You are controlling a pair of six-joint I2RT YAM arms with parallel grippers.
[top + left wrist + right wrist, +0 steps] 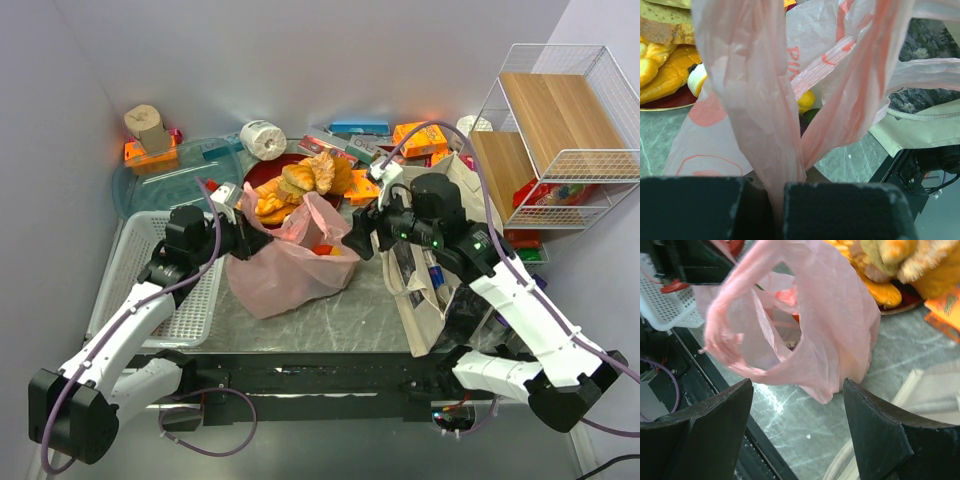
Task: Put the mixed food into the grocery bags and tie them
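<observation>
The translucent pink bag (290, 265) sits mid-table with toy food inside: a yellow lemon (806, 100) and something red (790, 297) show through it. My left gripper (243, 240) is shut on a twisted handle of the bag (765, 125), which runs down between its pads (840, 210). My right gripper (358, 243) is open at the bag's right side; in the right wrist view (797, 425) the bag's loose edge (825, 390) hangs just beyond the fingertips, not gripped. The beige canvas tote (425, 290) lies at the right with bottles inside.
A red plate (262, 172) of golden breads (310, 178) stands behind the bag. A white basket (150, 285) is at the left, a clear tub (170, 180) behind it. A wire rack (560, 130) stands at the right, boxes along the back wall.
</observation>
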